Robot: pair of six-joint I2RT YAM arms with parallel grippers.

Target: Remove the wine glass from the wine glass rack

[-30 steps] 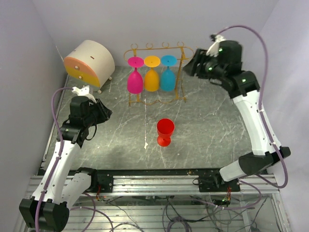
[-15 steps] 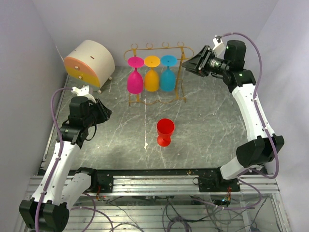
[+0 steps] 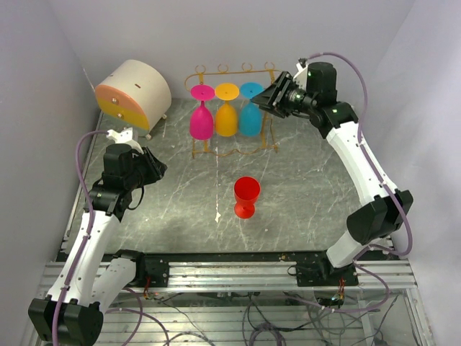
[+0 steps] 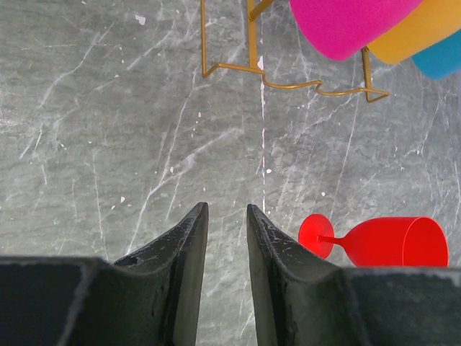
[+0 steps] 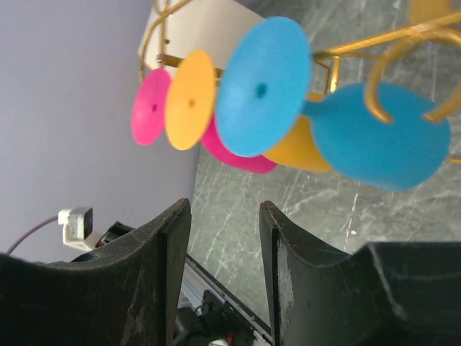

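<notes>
Worktop's left side: left jaws slightly parted, empty. Red glass (image 3: 245,196) stands mid-worktop. At the back, rack (image 5: 389,36) hangs pink (image 3: 201,121), orange (image 3: 226,119) and blue glass (image 3: 250,119) upside down; right jaws spread, empty, just short of blue's foot. Probably light, slick plastic, so pinch the stem.

I see plain pale lilac walls (image 3: 230,29) closing in the workspace at the back and on both sides, evenly lit. The table (image 3: 310,194) has a dark grey marble-look top veined in white. An aluminium frame (image 3: 238,277) runs along its near edge, with loose cables (image 3: 259,321) tangled below
</notes>
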